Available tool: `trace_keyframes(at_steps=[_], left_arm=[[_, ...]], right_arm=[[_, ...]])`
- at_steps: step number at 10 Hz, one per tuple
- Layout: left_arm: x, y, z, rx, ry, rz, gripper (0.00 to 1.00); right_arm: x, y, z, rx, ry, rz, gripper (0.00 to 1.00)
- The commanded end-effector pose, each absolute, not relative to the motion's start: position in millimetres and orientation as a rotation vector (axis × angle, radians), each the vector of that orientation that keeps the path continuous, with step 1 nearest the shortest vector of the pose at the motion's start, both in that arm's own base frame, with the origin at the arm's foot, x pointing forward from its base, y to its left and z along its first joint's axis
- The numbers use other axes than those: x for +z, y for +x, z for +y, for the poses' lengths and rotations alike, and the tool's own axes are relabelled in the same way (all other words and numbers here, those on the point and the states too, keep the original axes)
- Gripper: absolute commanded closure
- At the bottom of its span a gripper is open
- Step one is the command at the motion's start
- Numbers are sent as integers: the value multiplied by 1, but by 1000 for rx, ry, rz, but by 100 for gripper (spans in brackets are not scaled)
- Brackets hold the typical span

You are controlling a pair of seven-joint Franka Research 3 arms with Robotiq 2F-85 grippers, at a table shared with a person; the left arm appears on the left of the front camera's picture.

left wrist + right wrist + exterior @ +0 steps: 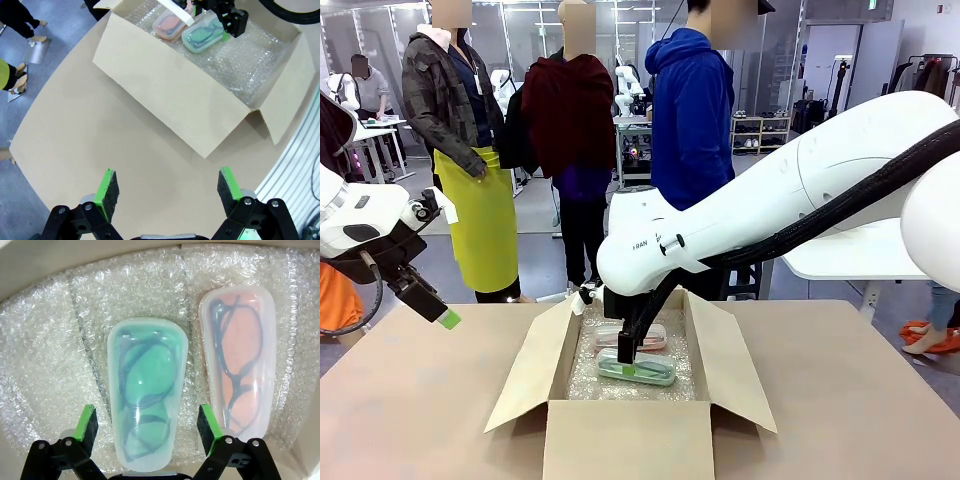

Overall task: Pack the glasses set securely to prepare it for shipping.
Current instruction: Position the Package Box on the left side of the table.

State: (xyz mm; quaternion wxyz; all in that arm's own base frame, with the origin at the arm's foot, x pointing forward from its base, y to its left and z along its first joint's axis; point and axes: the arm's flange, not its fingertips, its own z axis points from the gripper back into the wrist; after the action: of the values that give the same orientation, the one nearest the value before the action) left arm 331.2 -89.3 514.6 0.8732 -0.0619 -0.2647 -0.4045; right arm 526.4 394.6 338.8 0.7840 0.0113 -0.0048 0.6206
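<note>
The glasses set lies on bubble wrap (50, 365) inside an open brown cardboard box (620, 440). The mint green case (147, 390) (655, 372) (202, 35) is nearer me; the clear case with pink inside (240, 355) (658, 335) (170, 24) lies beside it. Dark frames show through both lids. My right gripper (146, 412) (628, 362) is down in the box, open, its green pads on either side of the mint case with small gaps. My left gripper (165, 192) (442, 312) hangs open and holds nothing above the table left of the box.
The box flaps (525, 370) stand open to both sides. The tan table (100, 150) spreads around the box, its rounded edge (30, 125) to the left. Three mannequins (690, 100) stand beyond the far side of the table.
</note>
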Motion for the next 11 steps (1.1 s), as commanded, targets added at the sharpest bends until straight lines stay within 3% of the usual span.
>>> trace_keyframes(at_steps=[1, 3, 6, 11], left_arm=[[515, 331, -87, -850, -123, -555, 0], [515, 331, -87, -850, -123, -555, 0], [515, 331, -87, -850, -123, -555, 0], [515, 331, -87, -850, -123, -555, 0]], right_arm=[[339, 526, 395, 1339, 24, -10, 4], [387, 501, 386, 1318, -8, 10, 0], [413, 482, 373, 1220, 10, 2, 0], [475, 430, 250, 815, 63, -213, 0]])
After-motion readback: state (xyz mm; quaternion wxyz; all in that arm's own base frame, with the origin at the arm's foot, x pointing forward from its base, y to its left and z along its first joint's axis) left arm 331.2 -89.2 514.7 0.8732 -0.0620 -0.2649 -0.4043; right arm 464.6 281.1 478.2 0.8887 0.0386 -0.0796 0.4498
